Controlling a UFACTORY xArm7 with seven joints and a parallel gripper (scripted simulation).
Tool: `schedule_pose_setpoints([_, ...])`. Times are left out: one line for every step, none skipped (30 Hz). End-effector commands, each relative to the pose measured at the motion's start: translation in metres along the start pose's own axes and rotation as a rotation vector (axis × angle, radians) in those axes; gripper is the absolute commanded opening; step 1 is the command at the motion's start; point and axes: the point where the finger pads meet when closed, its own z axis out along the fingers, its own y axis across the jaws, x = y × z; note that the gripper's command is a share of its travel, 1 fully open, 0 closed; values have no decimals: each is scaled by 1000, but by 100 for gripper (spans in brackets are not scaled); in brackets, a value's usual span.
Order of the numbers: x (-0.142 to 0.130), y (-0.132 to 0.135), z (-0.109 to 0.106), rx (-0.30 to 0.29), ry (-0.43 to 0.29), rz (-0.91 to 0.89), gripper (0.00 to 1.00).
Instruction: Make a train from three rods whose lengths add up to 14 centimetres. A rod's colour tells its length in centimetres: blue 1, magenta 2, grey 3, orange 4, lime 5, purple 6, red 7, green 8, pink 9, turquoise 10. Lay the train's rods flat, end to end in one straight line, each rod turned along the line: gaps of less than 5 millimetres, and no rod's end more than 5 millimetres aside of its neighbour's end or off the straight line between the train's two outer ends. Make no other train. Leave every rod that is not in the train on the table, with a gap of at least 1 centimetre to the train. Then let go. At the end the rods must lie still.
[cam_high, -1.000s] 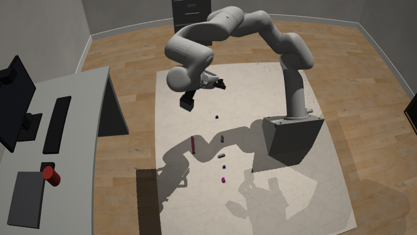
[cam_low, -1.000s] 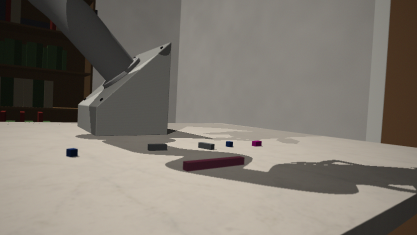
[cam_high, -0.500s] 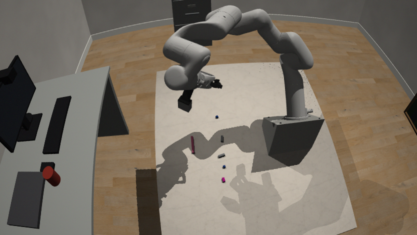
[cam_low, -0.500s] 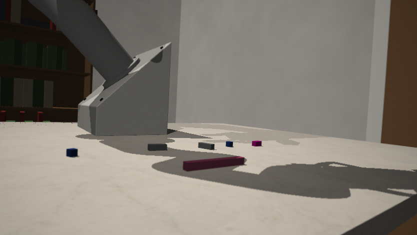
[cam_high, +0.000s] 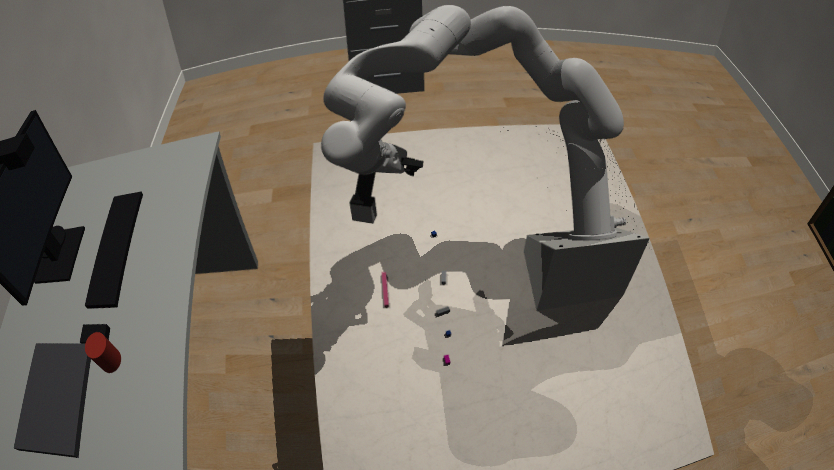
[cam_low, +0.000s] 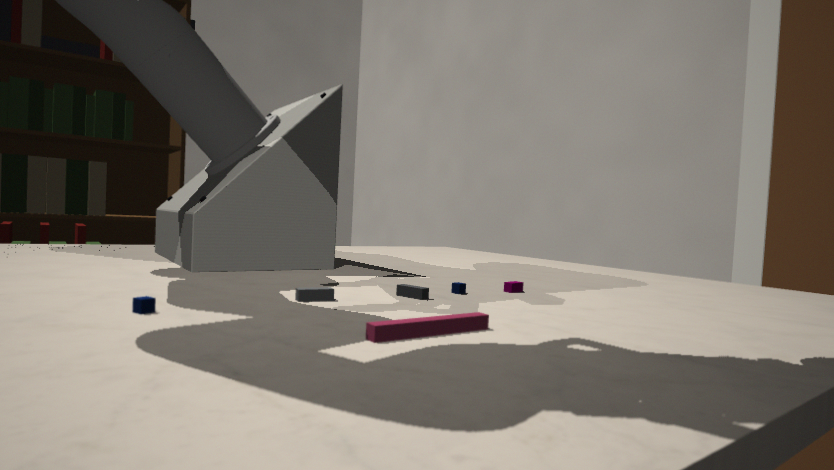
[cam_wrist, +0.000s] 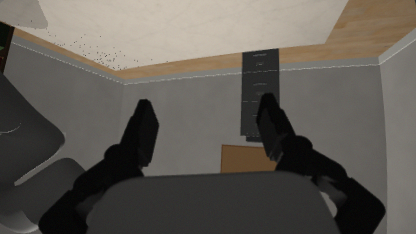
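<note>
Nearest the camera in the exterior view, the pink rod (cam_high: 385, 290) (cam_low: 427, 327) is lying flat on the surface (cam_high: 373, 408) (cam_low: 87, 408) (cam_wrist: 200, 30), and I'd build off it. From the top view its long axis runs up-down, with open room at both ends and the surface's left edge well off to its side. Further back are 2 greys, 1 at an angle (cam_high: 442, 311) (cam_low: 412, 291) and 1 straighter (cam_high: 443, 278) (cam_low: 315, 294), then the magenta rod (cam_high: 446, 360) (cam_low: 513, 286). 9+3+2 = 14, so both blues sit out, and no train's built yet. My fingers (cam_high: 413, 165) are spread wide with nothing in them, up above the surface. Top view puts the pink down and slightly left of them. Wrist cam mostly sees wall, so I reckon they need tipping down first.

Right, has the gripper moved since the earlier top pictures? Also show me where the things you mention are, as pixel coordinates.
Yes: in the top view, the gripper (cam_high: 413, 166) (cam_wrist: 206, 109) has shifted toward the desk (cam_high: 160, 245).
</note>
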Motion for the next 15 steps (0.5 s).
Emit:
schedule_pose_setpoints([2, 19, 36, -40, 76, -120, 100])
schedule_pose_setpoints([3, 22, 43, -45, 86, -141, 100])
schedule_pose_setpoints([3, 22, 43, -45, 86, -142, 100])
schedule_pose_setpoints([3, 22, 43, -45, 86, -142, 100])
schedule_pose_setpoints([4, 27, 64, -62, 117, -208, 100])
schedule_pose_setpoints([4, 28, 66, -64, 120, -216, 100])
schedule_pose_setpoints([4, 28, 66, -64, 120, -216, 100])
schedule_pose_setpoints([4, 28, 66, -64, 120, -216, 100])
schedule_pose_setpoints([4, 28, 66, -64, 120, -216, 100])
schedule_pose_setpoints([5, 31, 90, -86, 154, -292, 100])
schedule_pose_setpoints([5, 31, 90, -86, 154, -292, 100])
schedule_pose_setpoints([7, 32, 104, -101, 175, -340, 100])
schedule_pose_setpoints([7, 32, 108, -106, 183, -357, 100])
schedule_pose_setpoints([7, 32, 112, -111, 189, -371, 100])
schedule_pose_setpoints([7, 32, 112, -111, 189, -371, 100])
